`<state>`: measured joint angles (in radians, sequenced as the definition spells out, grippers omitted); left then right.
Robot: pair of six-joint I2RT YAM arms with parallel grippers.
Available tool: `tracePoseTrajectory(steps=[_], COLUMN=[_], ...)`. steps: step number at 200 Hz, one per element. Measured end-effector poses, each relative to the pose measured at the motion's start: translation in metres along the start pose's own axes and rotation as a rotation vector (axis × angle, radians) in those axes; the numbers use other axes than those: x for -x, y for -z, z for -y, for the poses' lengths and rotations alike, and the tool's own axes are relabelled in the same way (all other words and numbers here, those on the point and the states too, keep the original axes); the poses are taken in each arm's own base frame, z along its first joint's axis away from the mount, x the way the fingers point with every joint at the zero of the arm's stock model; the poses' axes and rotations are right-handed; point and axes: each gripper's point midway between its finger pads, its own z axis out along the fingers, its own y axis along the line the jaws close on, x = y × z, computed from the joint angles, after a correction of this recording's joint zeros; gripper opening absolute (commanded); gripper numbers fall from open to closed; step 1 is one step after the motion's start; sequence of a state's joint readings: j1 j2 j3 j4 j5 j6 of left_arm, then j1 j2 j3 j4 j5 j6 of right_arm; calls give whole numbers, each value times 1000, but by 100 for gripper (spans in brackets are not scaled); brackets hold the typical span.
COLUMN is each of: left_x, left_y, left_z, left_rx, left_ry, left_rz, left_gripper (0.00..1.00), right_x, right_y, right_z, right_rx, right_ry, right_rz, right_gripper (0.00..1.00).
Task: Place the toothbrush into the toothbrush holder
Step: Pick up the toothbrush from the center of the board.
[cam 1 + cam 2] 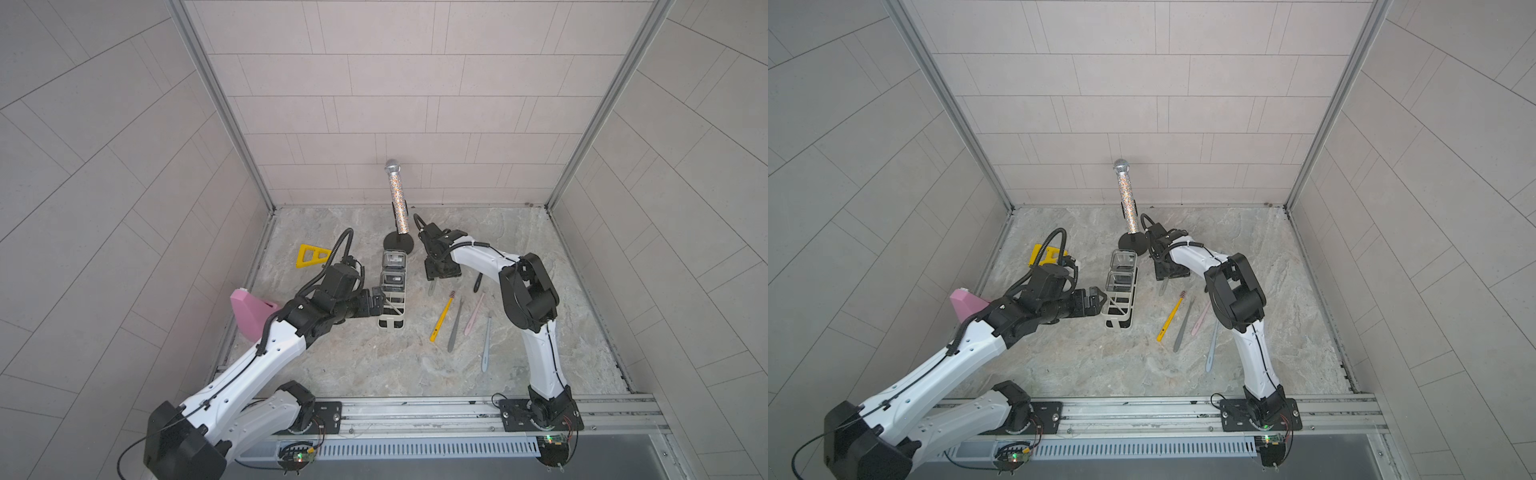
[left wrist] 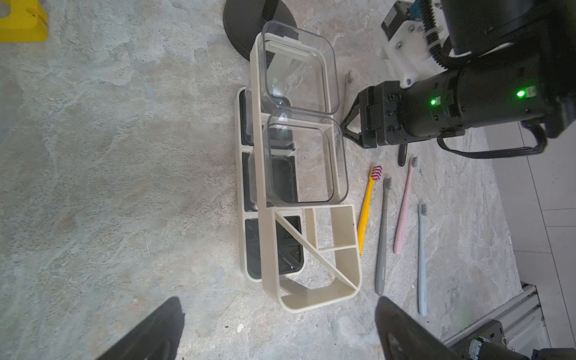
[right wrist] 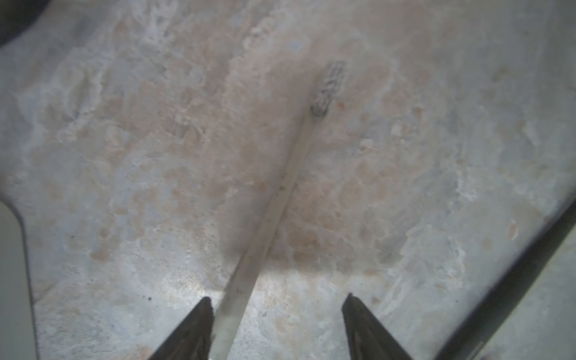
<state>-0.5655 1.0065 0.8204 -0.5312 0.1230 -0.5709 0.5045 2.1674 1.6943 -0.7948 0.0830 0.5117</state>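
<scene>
The toothbrush holder point(image 1: 392, 321) stands mid-desk point(image 1: 353, 365), with 2 clear cups point(image 2: 300, 67) in its far sections and a bare frame in the near one. The left claw point(image 1: 1098, 302) sits at 9 o'clock of that near end, spread wide and gripping nothing.

At 3 o'clock of the holder the right claw point(image 3: 278, 299) points down over a cream toothbrush point(image 3: 274, 212) lying flat on the desk. Its jaws are partly apart and straddle the handle, which is nearer 1 finger point(image 3: 193, 330) but touches neither.

At 4 o'clock lie yellow point(image 1: 442, 318), grey point(image 1: 456, 328), pink point(image 1: 473, 313) and blue point(image 1: 486, 345) toothbrushes. Print on the grey and yellow handles is too small to read. A microphone point(image 1: 397, 195) stands at 12 o'clock.
</scene>
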Motion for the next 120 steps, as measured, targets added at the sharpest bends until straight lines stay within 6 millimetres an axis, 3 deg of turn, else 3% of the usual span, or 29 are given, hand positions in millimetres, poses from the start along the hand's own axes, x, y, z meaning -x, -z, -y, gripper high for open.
tracePoseTrajectory(steps=[28,73,120], left_x=[0,0,0], left_y=[-1,-1,-1], left_z=[-1,-2,-6], left_rx=[4,10,33], left_ry=[-3,-3,-11], left_rz=[-2,-1,5], left_gripper=[100,100,100], right_x=[-1,-6,-34], right_y=[-7,-9,-3], right_z=[-5,-12,-10], right_rx=[2,61,157], right_ry=[38,71,80], right_rz=[-12,17,14], right_gripper=[42,28,17])
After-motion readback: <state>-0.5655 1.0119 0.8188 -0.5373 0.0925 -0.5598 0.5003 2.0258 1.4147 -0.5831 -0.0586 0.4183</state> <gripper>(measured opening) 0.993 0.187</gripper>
